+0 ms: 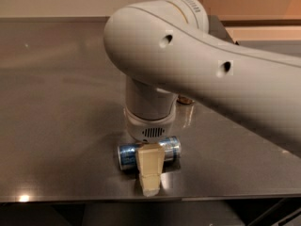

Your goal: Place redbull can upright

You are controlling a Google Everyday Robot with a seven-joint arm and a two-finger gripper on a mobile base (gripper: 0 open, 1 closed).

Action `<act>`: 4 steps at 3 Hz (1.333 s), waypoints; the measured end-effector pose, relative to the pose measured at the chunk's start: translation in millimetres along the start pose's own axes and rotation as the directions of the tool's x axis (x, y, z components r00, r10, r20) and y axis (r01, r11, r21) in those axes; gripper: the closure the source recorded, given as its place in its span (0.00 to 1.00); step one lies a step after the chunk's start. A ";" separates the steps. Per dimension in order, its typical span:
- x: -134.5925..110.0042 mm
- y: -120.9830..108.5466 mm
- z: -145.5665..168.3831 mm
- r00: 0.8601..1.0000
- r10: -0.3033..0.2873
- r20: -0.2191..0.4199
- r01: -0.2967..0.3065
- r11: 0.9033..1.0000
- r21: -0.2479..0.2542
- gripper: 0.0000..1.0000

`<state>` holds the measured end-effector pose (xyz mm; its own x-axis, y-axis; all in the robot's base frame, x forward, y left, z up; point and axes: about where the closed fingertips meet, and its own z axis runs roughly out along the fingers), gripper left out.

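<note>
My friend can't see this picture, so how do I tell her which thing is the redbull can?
Find the big white robot arm bending over the dark table. Right under it, near the table's front edge, the gripper sits over the middle of the redbull can. It is the shiny blue-and-silver can lying on its side, unlike the brownish thing peeking out behind the arm.

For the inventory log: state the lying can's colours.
The redbull can is blue and silver, in the camera view; the gripper is over its middle.

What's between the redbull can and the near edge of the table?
Camera view: only the gripper, reaching down across the lying redbull can's front; otherwise bare table.
</note>
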<state>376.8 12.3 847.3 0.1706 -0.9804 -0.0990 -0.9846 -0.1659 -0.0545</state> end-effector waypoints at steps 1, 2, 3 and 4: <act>-5.4 -0.7 4.2 1.000 -0.010 -0.008 0.010 1.000 -0.009 0.00; -9.4 -4.0 8.2 1.000 -0.019 -0.015 0.018 1.000 -0.022 0.19; -10.2 -7.4 10.6 1.000 -0.021 -0.017 0.020 0.999 -0.034 0.42; -9.1 -11.8 8.3 1.000 -0.016 -0.006 0.016 0.999 -0.040 0.65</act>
<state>387.1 24.0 840.6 0.1863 -0.9782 -0.0922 -0.9825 -0.1856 -0.0162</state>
